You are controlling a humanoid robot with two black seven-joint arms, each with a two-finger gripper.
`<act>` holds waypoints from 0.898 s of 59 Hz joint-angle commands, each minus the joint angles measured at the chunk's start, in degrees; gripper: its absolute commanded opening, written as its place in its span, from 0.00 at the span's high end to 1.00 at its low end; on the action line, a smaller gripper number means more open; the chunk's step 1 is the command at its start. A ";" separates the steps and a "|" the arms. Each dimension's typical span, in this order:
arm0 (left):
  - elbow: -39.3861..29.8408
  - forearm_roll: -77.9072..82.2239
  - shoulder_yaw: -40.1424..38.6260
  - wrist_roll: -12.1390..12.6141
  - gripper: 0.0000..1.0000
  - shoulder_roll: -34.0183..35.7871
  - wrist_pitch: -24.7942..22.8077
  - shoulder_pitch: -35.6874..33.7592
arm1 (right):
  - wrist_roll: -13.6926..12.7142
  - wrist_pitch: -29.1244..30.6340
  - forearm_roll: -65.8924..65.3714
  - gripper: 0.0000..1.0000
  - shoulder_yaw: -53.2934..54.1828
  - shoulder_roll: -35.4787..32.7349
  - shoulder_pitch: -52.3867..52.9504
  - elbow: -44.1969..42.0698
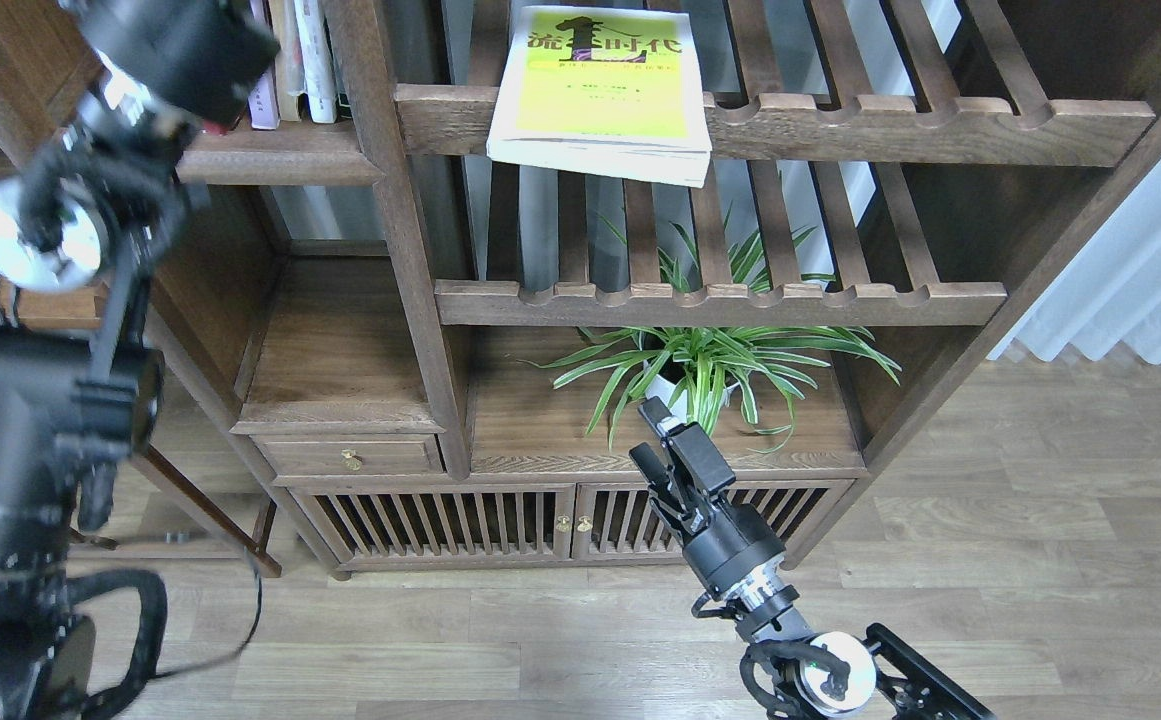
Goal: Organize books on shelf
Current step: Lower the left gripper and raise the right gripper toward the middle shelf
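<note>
The right gripper (652,436) stands nearest, rising from the lower edge of the view over the wooden floor (990,560), in front of the slatted cabinet doors (500,520) and just below the potted plant (705,365). Its two fingers are slightly apart and hold nothing. The left arm (50,360) fills the left edge of the view and reaches upward to the top left corner; the far end of that arm passes out of the picture there, so the left gripper is not visible and the state of its jaws cannot be told. The yellow-green book (602,90) lies flat, cover up, on the upper slatted rack (890,125), with its near edge overhanging the scalloped front rail. It is well apart from the right gripper, far above it and slightly to its left. At the top left, the shelf (280,160) carries upright books (302,60) against the right-hand post; the left arm's upper segment covers the left part of this row, and a small patch of red shows at its edge.
</note>
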 commanded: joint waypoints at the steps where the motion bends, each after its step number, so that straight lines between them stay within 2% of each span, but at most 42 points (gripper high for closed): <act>1: -0.08 -0.06 1.52 0.00 0.17 0.00 0.00 4.44 | -0.37 0.00 -0.09 0.01 1.51 0.00 -0.52 1.73; 7: -0.08 -0.06 2.75 0.00 0.17 0.00 0.00 7.43 | -0.55 0.00 -0.09 0.01 3.88 0.00 -1.41 4.54; 9: -0.08 0.03 3.62 0.00 0.17 0.00 0.00 11.01 | -0.64 0.00 -0.09 0.01 5.63 0.00 -1.84 7.25; 21: -0.08 0.03 4.86 0.00 0.19 0.00 0.00 17.36 | -0.72 0.00 -0.70 0.01 6.43 0.00 -2.02 11.75; 35: 0.01 -0.06 6.26 -0.84 0.15 0.00 0.00 34.93 | -0.28 -0.40 -1.32 0.01 6.78 0.00 -2.11 14.21; 41: 0.27 -0.49 5.65 -1.28 0.10 0.00 0.00 41.17 | -0.11 -0.49 -1.40 0.01 6.78 0.00 -1.50 14.73; 46: 0.97 -1.46 5.39 -1.54 0.02 0.00 0.00 43.46 | -0.11 -0.84 -1.40 0.01 6.78 0.00 -0.70 15.44; 53: 2.55 -4.97 6.17 -1.54 0.01 0.00 0.00 45.40 | -0.11 -3.12 -1.58 0.01 6.70 0.00 0.88 16.05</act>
